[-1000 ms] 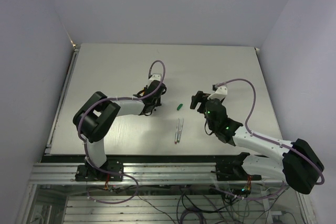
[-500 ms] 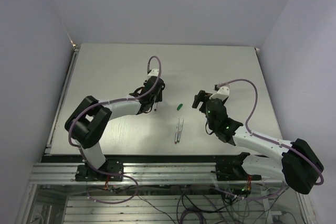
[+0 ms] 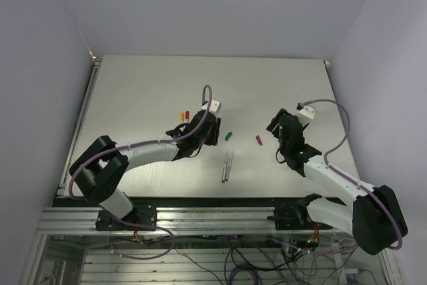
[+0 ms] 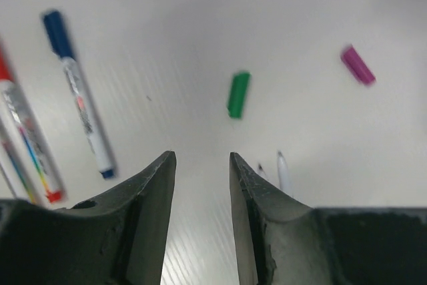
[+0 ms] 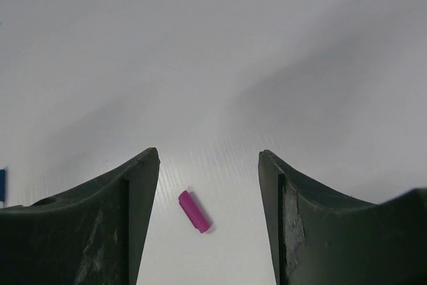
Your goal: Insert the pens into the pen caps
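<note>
A green pen cap (image 3: 228, 136) (image 4: 237, 94) lies on the table just ahead of my left gripper (image 3: 213, 137) (image 4: 199, 161), which is open and empty. Two uncapped pens (image 3: 227, 165) lie side by side below it; their tips (image 4: 283, 171) peek past my left gripper's right finger. A purple pen cap (image 3: 258, 139) (image 5: 194, 211) (image 4: 357, 65) lies flat on the table, framed between the fingers of my open right gripper (image 3: 275, 130) (image 5: 208, 161), untouched. A blue-capped pen (image 4: 77, 91) and a red-capped pen (image 4: 20, 138) lie left of my left gripper.
Red (image 3: 187, 114) and yellow (image 3: 180, 116) cap ends stick out behind the left arm in the top view. The table's back edge meets a wall, and side walls stand left and right.
My left arm swung right toward the green cap, uncovering the capped pens behind it. My right arm drew back to the right, its jaws narrowing, and the purple cap now shows on the table.
</note>
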